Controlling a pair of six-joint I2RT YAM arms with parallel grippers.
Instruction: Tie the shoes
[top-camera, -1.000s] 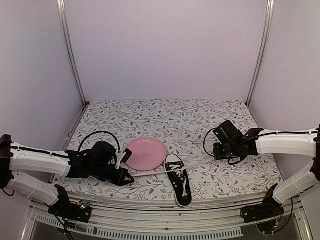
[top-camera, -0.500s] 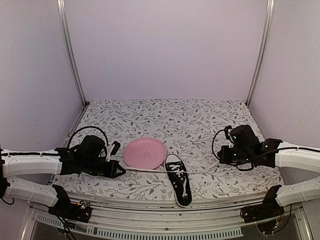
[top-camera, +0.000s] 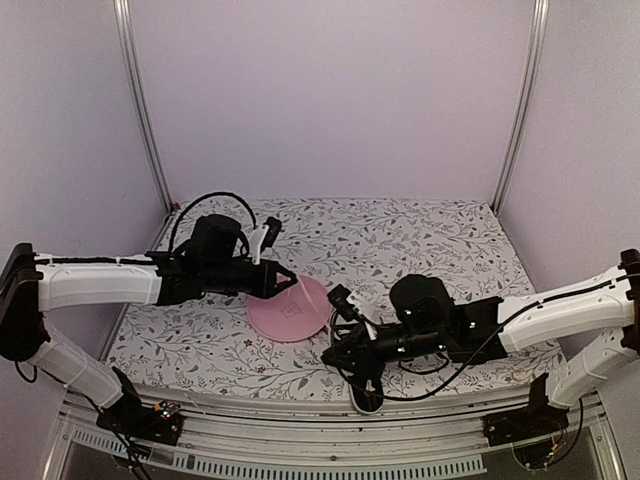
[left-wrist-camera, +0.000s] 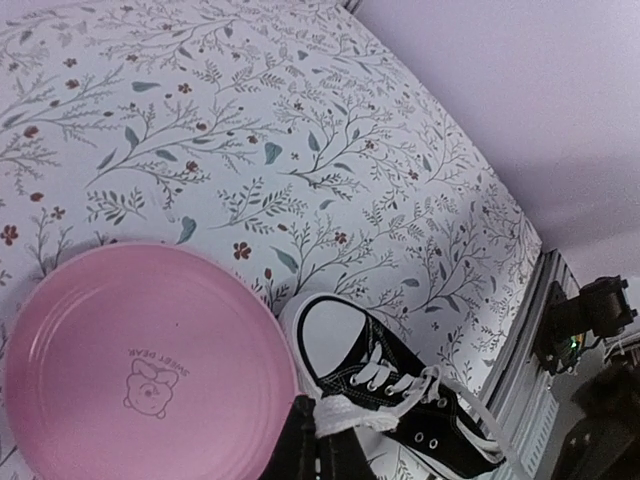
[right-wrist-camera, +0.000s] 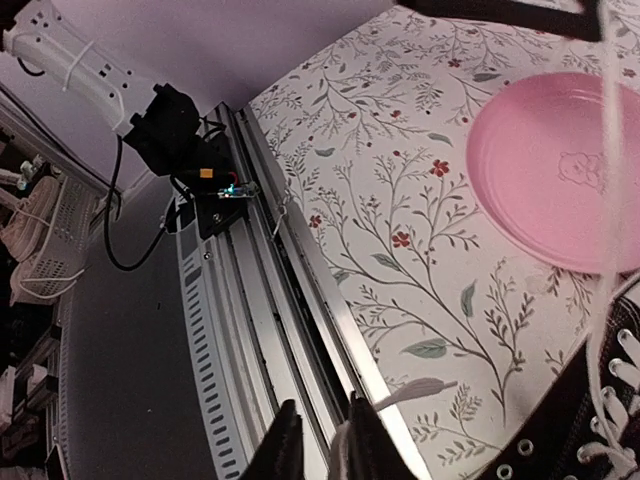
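Right of the plate (top-camera: 285, 315), toe just beside its rim: 1 black shoe (left-wrist-camera: 385, 385). Left gripper (top-camera: 289, 283) above the plate, jaws clamped on a white lace (left-wrist-camera: 345, 415) leading up from the shoe. Right gripper (top-camera: 336, 353) well above the shoe, jaws nearly together, can't tell if gripping anything.

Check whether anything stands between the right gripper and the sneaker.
Nothing visible does. The right gripper sits right over the black sneaker. The pink plate lies beside the toe, off to the left, and the white lace pinched in the left gripper rises over the plate.
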